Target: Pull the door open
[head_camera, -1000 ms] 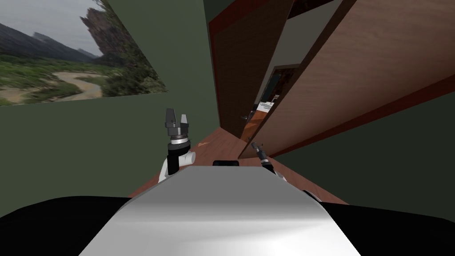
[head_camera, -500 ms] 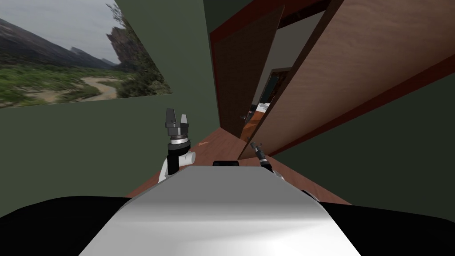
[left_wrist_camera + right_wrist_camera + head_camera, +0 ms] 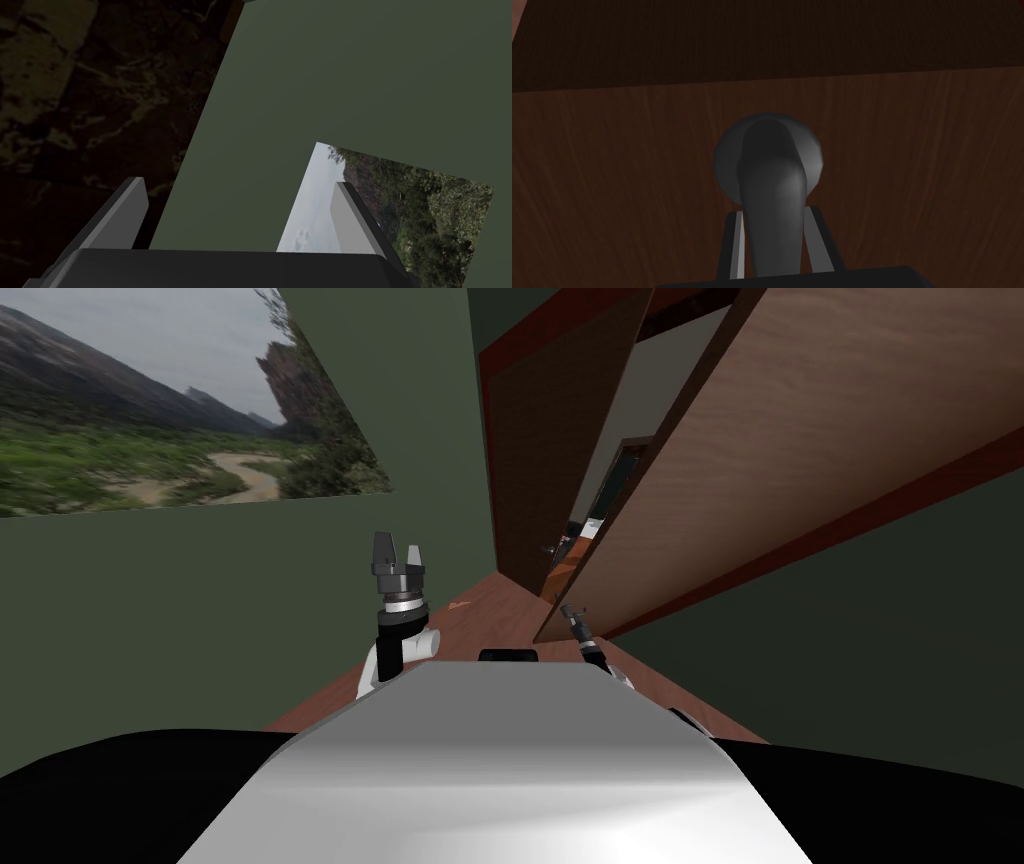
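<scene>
A brown wooden door [image 3: 800, 438] stands partly open on my right, its free edge towards me. Its dark grey lever handle [image 3: 772, 200] juts from the door's face [image 3: 612, 175]. My right gripper [image 3: 773, 214] is shut on that lever, one finger pressing each side. In the head view the right gripper [image 3: 570, 613] sits at the door's lower edge. My left gripper [image 3: 398, 550] is raised in front of my chest, apart from the door. Its fingers [image 3: 135, 200] are open with nothing between them.
A green wall with a landscape picture [image 3: 150, 418] runs close along my left. Another green wall [image 3: 900, 638] lies right of the door. A dark red frame [image 3: 560, 328] and a brown panel [image 3: 540, 458] edge the gap. The floor [image 3: 480, 613] is reddish wood.
My view has turned a little, so the landscape picture slid right. The door's free edge has come slightly nearer, with the right gripper still on the handle. The left arm has not moved.
</scene>
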